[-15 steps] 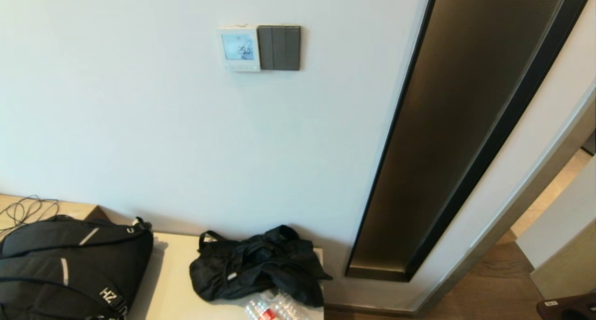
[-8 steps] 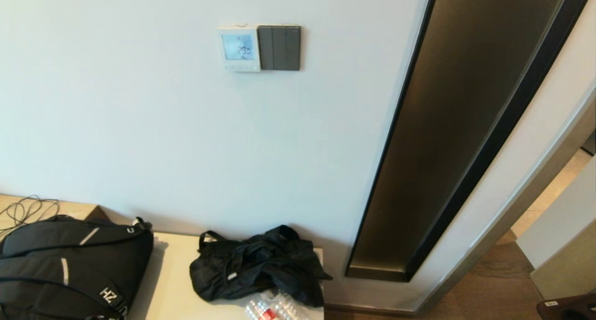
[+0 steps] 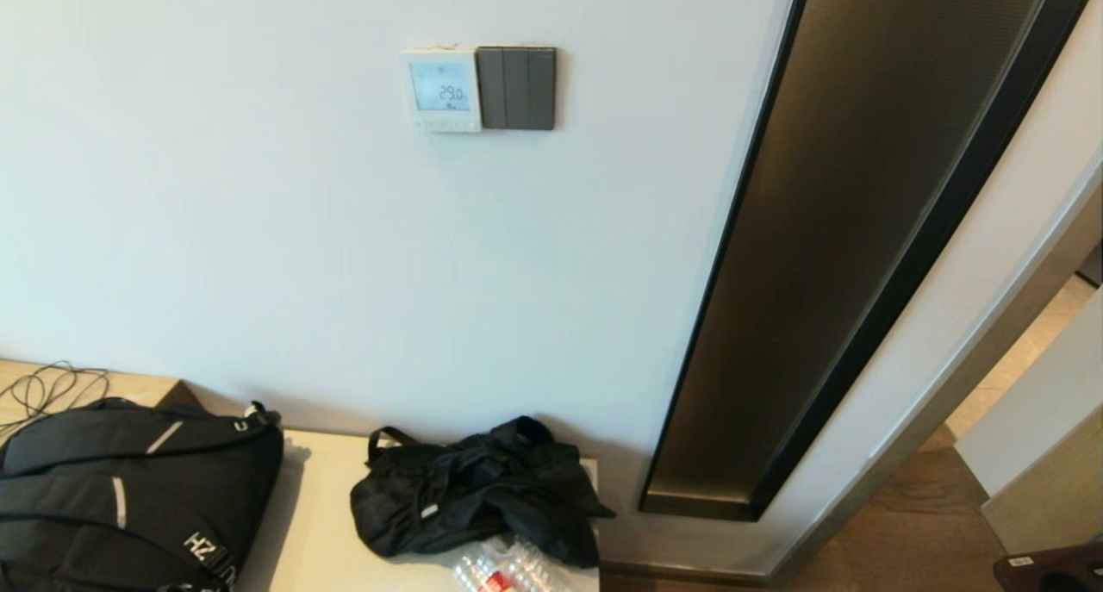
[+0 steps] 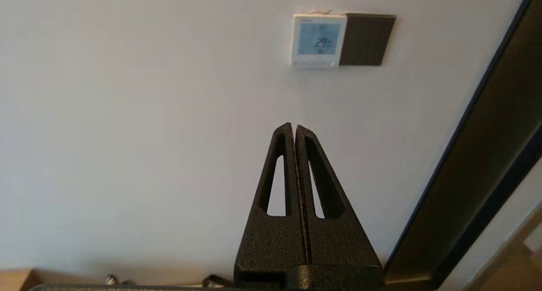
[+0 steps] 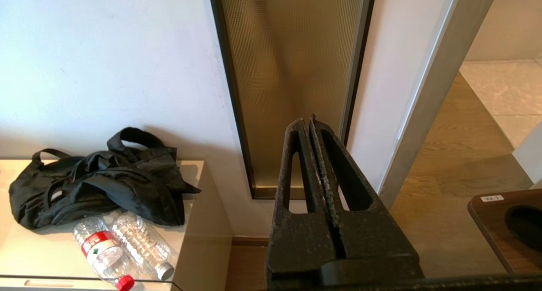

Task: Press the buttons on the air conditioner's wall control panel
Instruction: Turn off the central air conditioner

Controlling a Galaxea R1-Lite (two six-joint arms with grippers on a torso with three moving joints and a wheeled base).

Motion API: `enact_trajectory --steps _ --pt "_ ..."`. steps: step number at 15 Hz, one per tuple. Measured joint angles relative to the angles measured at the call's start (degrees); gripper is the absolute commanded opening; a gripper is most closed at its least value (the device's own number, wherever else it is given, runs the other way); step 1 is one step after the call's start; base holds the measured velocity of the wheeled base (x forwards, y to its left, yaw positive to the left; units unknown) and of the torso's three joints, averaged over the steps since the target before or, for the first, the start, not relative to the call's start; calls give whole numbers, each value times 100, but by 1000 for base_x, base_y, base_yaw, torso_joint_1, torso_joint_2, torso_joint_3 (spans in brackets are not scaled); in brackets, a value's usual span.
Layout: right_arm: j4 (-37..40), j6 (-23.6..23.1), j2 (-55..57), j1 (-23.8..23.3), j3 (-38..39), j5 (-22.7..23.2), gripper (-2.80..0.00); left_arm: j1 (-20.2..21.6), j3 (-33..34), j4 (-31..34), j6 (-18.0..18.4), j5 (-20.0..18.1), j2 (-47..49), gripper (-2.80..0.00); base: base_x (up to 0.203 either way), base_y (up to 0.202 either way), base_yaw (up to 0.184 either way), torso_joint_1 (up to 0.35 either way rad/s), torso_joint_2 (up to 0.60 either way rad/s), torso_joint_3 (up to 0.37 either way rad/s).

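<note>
A: Panel first. Where's the air conditioner's wall control panel (image 3: pixel 441 90)?

B: High on the white wall, a small square of white plastic, touching the dark grey switch plate (image 3: pixel 516 88) on its right. Pale blue screen, with the buttons (image 3: pixel 443 125) in a thin strip under it.

A: Anything changed?

B: Barely. The digits seem to flicker, 29.0 a second ago, maybe 23.0 half a second ago, 29.0 now, but they're too small to trust. Neither arm shows in the head view across all three frames, so I'd judge no press has started.

A: Grippers?

B: Left gripper (image 4: pixel 293 126) has its fingers pressed together, holding nothing, pointed at bare wall well below the panel. Right gripper (image 5: pixel 308 122) is likewise closed and empty, aimed low at the ribbed bronze glass strip (image 5: pixel 292 70).

A: Materials?

B: Grippers are matte black and grainy, triangular with cut-out slots. Switch plate is flat and smooth. Below, a crumpled black fabric bag (image 3: pixel 470 484), a backpack (image 3: pixel 129 489) and clear plastic bottles (image 5: pixel 123 246) sit on a cream cabinet (image 5: pixel 186 206).
</note>
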Motion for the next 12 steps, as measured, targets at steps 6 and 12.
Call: enact_trajectory --steps 6,12 --pt "0 0 0 0 0 0 -280 -1302 -1786 -651 -135 -129 2796 -280 0 0 0 0 0 0" --pt "0 0 0 0 0 0 -280 -2500 -2989 -1080 -100 509 4716 -280 0 0 0 0 0 0"
